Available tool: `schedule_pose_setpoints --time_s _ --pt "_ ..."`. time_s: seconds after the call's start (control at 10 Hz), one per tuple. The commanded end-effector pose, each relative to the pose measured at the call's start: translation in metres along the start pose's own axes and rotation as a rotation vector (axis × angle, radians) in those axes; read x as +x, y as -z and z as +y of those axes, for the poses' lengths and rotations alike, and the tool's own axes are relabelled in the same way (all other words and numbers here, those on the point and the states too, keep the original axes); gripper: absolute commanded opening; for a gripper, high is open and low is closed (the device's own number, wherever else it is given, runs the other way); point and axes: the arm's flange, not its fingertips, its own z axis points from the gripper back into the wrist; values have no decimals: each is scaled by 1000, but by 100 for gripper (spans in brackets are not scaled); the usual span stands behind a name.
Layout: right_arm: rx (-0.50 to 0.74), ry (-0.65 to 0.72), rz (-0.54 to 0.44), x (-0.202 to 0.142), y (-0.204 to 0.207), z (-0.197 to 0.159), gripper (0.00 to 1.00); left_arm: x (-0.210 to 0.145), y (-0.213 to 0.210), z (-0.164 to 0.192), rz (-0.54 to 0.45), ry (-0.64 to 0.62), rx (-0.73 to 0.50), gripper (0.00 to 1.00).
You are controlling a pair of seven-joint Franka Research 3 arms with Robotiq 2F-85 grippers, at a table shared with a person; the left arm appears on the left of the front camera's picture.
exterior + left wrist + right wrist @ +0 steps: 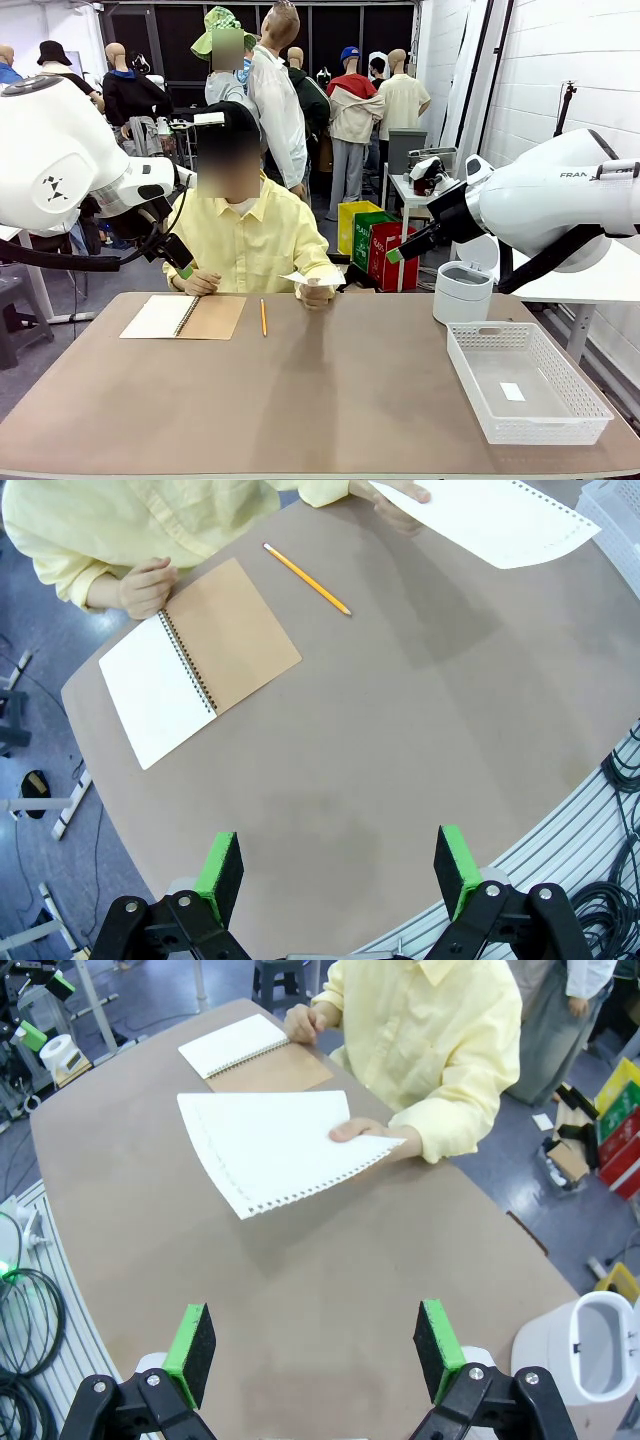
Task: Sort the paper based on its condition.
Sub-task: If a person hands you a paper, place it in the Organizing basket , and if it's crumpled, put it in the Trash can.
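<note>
Right gripper [313, 1340] hangs wide open, left gripper [340, 865] too; paper [275, 1145] juts from the person's hand [362, 1133], and a clumsy pinch could crease it.

robot lab: white arms [560, 200], shared table [330, 400]

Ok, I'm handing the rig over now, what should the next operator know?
Left tool: open, holding nothing, raised over the table.
Right tool: open, holding nothing.
Paper: one curved sheet, held over the table in the person's hand.
Basket and white bin stand on the robot's right.
Done: nothing taken yet.
Left: take the sheet and sort it.
</note>
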Motion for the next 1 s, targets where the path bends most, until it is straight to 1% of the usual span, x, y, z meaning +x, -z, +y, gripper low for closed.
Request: schedule_pose_setpoints --time_s 0.0,0.5,0.7,0.8,0.9 --pt "5 1 2 0 0 0 100 -1 1 1 -9 0 2 100" --pt "0 0 0 0 0 0 100 -1 1 1 -9 0 2 100" --pt "23 178 62 2 10 -16 100 -1 1 1 -9 0 2 100" --pt "53 256 91 0 16 -24 100 -1 1 1 -9 0 2 100" --pt "83 311 114 -2 21 -32 100 -1 1 1 -9 0 2 100"
